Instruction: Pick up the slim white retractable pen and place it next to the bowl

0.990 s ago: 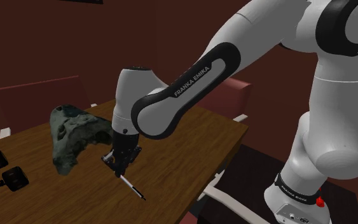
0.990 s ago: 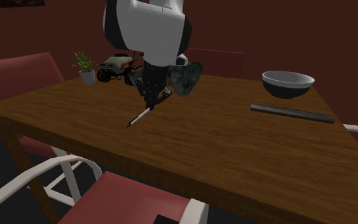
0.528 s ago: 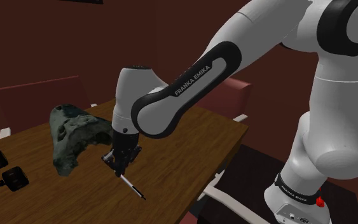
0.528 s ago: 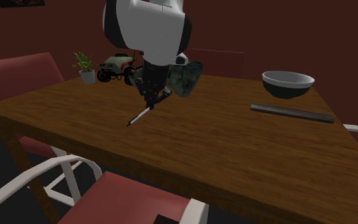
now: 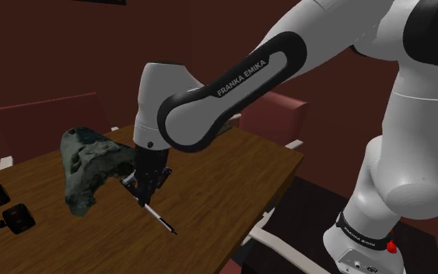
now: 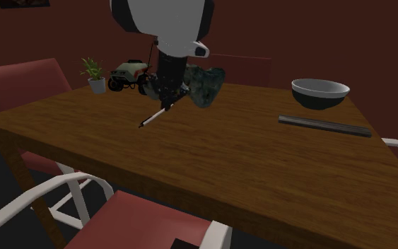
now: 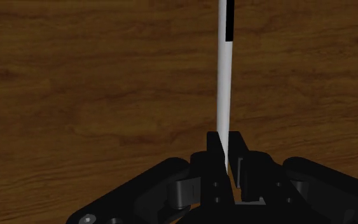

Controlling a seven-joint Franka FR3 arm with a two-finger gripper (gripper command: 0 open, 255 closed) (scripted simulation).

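Observation:
A slim white pen with a black tip (image 7: 222, 83) is clasped at one end between my black fingers, and my gripper (image 7: 226, 141) is shut on it. In the shoulder view the pen (image 5: 159, 220) slants down from the gripper (image 5: 141, 194) and hangs just above the wooden table (image 5: 233, 163). From the second exterior view the pen (image 6: 153, 118) hangs tilted under the gripper (image 6: 167, 105) over the middle of the table. The dark bowl with a pale rim (image 6: 320, 92) stands at the table's far right corner, well away from the pen.
A dark greenish lumpy object (image 6: 206, 86) sits just behind the gripper. A toy car (image 6: 128, 76) and a small potted plant (image 6: 94, 74) stand at the far left. A dark flat bar (image 6: 324, 125) lies before the bowl. Red chairs (image 6: 148, 226) ring the table (image 6: 225, 163).
The gripper has risen with the pen in its grip, so the pen has come up off the table. The fingers stay shut on it.

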